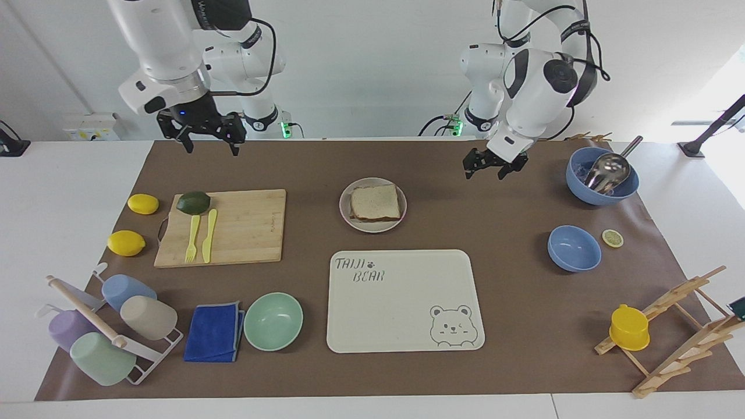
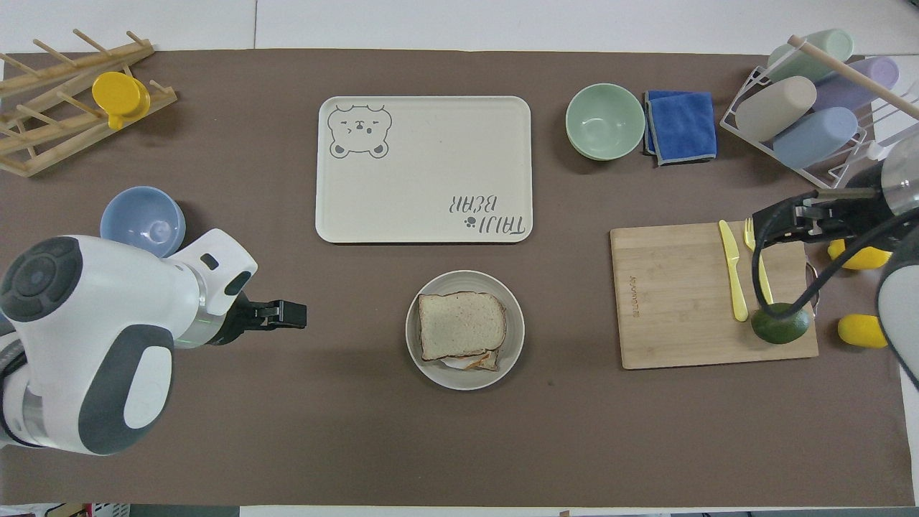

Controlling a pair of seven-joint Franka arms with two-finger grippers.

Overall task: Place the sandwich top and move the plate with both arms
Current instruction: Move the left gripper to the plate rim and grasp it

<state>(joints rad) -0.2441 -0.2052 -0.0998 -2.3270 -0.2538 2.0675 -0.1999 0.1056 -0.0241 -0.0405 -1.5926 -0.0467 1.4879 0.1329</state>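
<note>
The sandwich top (image 1: 375, 202), a pale bread slice with a brown crust, lies flat on the small round plate (image 1: 372, 228) at mid-table, on top of another slice whose edge peeks out. Both also show in the overhead view: the sandwich top (image 2: 459, 324) on the plate (image 2: 467, 380). My right gripper (image 1: 210, 148) is open and empty, raised over the cutting board's end toward the right arm; it also shows in the overhead view (image 2: 790, 215). My left gripper (image 1: 486, 173) is open and empty, over bare mat between the plate and the scoop bowl; it also shows in the overhead view (image 2: 287, 314).
A cream bear tray (image 1: 401, 302) lies farther from the robots than the plate. A cutting board (image 1: 244, 227) holds an avocado, a fork and a knife. A blue bowl with a metal scoop (image 1: 602, 180) and a smaller blue bowl (image 1: 574, 248) stand toward the left arm's end. A mint bowl (image 1: 273, 320) stands beside the tray.
</note>
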